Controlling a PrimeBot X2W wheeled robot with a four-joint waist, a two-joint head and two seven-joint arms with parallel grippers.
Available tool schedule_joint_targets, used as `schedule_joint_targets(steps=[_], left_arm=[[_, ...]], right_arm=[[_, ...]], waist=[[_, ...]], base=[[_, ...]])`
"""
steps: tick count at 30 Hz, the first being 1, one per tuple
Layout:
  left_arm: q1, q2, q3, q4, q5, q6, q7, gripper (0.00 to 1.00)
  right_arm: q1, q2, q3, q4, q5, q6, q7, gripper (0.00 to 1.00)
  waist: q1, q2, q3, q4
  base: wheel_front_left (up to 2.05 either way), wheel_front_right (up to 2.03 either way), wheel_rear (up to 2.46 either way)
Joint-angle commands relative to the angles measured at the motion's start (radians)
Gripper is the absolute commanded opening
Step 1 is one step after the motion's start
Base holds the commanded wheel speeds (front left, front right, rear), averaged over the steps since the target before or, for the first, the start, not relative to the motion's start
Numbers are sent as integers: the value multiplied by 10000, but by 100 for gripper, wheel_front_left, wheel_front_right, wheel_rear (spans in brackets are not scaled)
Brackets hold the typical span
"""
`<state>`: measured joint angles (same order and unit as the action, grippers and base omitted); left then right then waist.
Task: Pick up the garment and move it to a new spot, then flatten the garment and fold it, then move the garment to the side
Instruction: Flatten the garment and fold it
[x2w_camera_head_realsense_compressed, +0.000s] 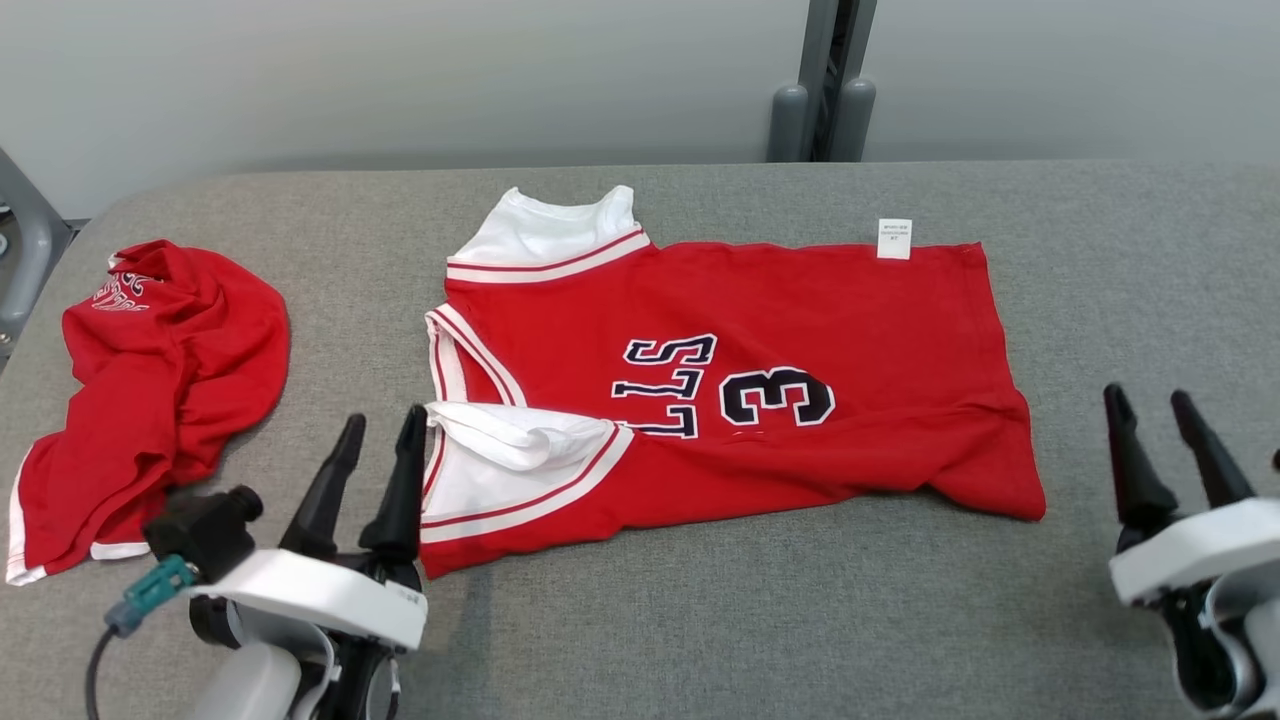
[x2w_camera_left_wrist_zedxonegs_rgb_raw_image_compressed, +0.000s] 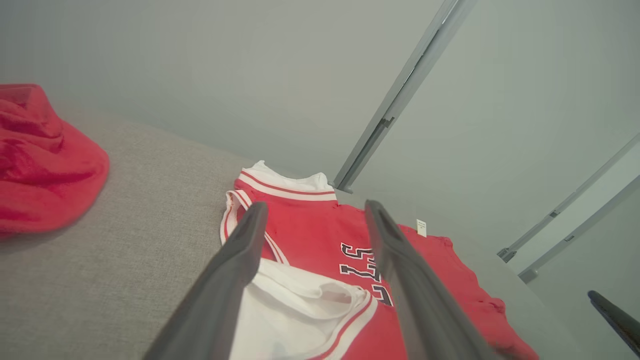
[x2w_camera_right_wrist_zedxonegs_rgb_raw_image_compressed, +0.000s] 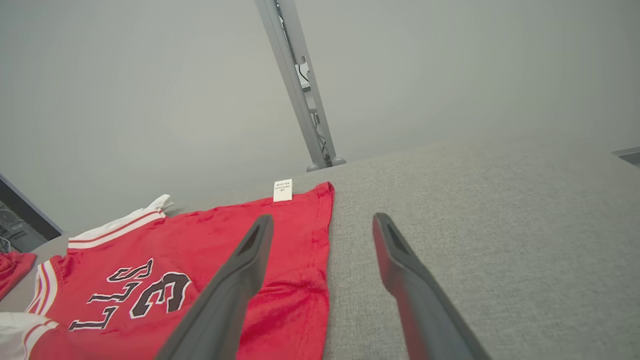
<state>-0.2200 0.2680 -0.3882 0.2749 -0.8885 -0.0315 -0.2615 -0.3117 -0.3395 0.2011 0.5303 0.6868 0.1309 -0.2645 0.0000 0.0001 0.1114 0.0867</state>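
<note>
**Item 1: jersey** (x2w_camera_head_realsense_compressed: 740, 390). Red, white-trimmed, numbered. It lies spread across the middle of the table (x2w_camera_head_realsense_compressed: 800, 620), collar toward the table's left end and hem toward its right. The body is mostly flat. The strap nearer the table's front edge is turned over, showing white lining. A white label (x2w_camera_head_realsense_compressed: 894, 238) sits at the edge toward the table's back.

**Item 2: crumpled red garment** (x2w_camera_head_realsense_compressed: 160, 380). Heaped at the table's left end, well apart from the jersey.

**Item 3: left gripper** (x2w_camera_head_realsense_compressed: 383, 420). Near the table's front edge, left of middle, just beside the turned strap. Fingers (x2w_camera_head_realsense_compressed: 400, 480) apart, holding nothing.

**Item 4: right gripper** (x2w_camera_head_realsense_compressed: 1148, 397). Toward the table's right end, beyond the hem. Fingers (x2w_camera_head_realsense_compressed: 1135, 470) apart, holding nothing.

**Status (judged).** Flattening is nearly complete and folding has not begun. The next move likely calls for the left fingers to pinch the turned strap and lay it flat before any fold.
</note>
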Motion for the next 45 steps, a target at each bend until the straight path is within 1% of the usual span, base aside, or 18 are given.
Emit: schedule_joint_targets(steps=[1,4,7,13,20,27,33,34,35,36,37,38,45], left_arm=[[94,15,12,73,145,73,-26,100],[268,-166,-61,392,524,188,-27,100],[365,-251,-179,795,804,305,-27,100],[192,-410,-355,1740,1177,466,-30,100],[-214,-535,-517,3058,1430,782,37,100],[-631,-739,-541,4118,1244,758,293,100],[-918,-926,-556,4786,1032,478,496,100],[-949,-959,-595,4868,1025,388,553,84],[-949,-959,-595,4868,1025,388,553,84],[-979,-982,-643,4946,1003,289,611,39],[-1014,-1001,-676,5010,991,201,623,2],[-1049,-1008,-690,5057,987,144,613,0],[-1302,-952,-675,5009,1007,-171,372,0]], right_arm=[[176,67,-141,-85,-195,-3,-15,100],[770,663,-798,-469,-968,-1,-16,100],[1105,1103,-1213,-792,-1497,-1,110,100],[1436,1672,-1733,-1540,-2163,-3,605,100],[1618,1975,-2108,-2221,-2521,-1,1091,100],[1753,2138,-2261,-2629,-2712,-3,1386,100],[1807,2225,-2411,-2735,-2842,-1,1588,100],[1815,2239,-2448,-2706,-2864,-3,1620,100],[1815,2239,-2448,-2706,-2864,-3,1620,100],[1821,2254,-2496,-2653,-2878,-3,1676,100],[1821,2281,-2554,-2597,-2888,-3,1700,100],[1820,2321,-2614,-2545,-2914,-3,1742,100],[1708,2573,-2971,-2010,-2565,-3,1889,100]], waist=[[0,-1,-6,3],[0,-1,-19,-6],[0,-1,-6,-50],[0,-1,115,-166],[0,-1,310,-348],[0,-1,441,-489],[0,-1,514,-569],[0,-1,520,-575],[0,-1,520,-575],[0,-1,524,-576],[0,-1,524,-572],[0,-1,524,-563],[0,-1,516,-303]], base=[[0,0,0],[0,0,0],[0,0,0],[0,0,0],[0,0,0],[0,0,0],[0,0,0],[0,0,0],[0,0,0],[0,0,0],[0,0,0],[0,0,0],[0,0,0]])
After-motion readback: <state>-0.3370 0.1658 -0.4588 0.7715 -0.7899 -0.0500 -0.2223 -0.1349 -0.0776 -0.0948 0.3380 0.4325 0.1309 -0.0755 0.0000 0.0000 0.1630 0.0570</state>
